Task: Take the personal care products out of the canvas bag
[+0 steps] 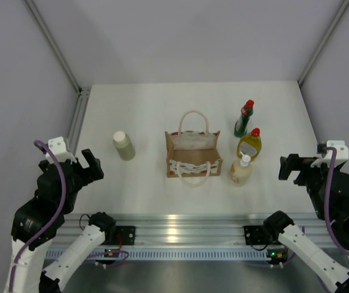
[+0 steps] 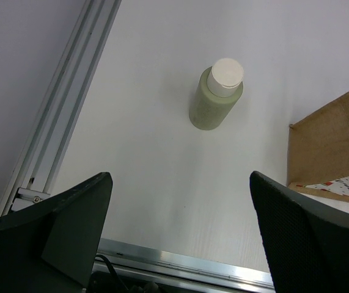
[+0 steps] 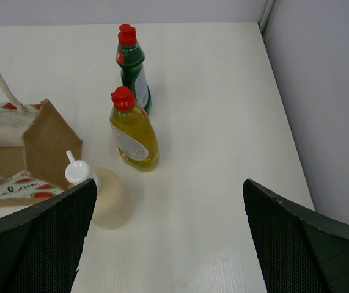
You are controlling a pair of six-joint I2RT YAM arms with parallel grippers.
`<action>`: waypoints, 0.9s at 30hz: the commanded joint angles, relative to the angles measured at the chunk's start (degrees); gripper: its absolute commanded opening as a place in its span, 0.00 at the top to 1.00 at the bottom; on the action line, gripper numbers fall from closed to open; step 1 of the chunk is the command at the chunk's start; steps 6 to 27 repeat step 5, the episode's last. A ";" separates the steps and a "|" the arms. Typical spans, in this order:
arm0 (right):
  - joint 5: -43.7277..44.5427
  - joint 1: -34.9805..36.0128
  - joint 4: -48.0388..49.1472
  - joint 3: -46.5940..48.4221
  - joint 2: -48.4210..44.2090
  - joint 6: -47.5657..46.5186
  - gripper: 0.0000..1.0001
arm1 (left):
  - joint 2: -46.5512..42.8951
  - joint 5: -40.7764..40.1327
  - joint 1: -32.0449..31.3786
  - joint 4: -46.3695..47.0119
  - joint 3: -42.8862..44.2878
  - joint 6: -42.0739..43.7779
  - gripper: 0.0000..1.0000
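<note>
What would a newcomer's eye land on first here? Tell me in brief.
The tan canvas bag stands open-topped in the middle of the table. Three bottles cluster to its right: a dark green bottle at the back, a yellow bottle in the middle and a cream pump bottle nearest. A pale green bottle stands alone on its left. The left pincer and right pincer hang open and empty at the table's sides.
</note>
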 commanded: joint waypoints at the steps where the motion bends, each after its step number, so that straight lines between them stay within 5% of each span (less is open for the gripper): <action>1: 1.04 -0.43 -1.36 0.58 -0.38 -0.41 0.00 | 0.25 0.44 0.21 0.09 0.57 0.44 0.02; 27: 0.78 -0.43 -1.45 0.49 -0.30 0.20 0.01 | 0.17 1.32 0.21 0.17 0.48 0.53 0.02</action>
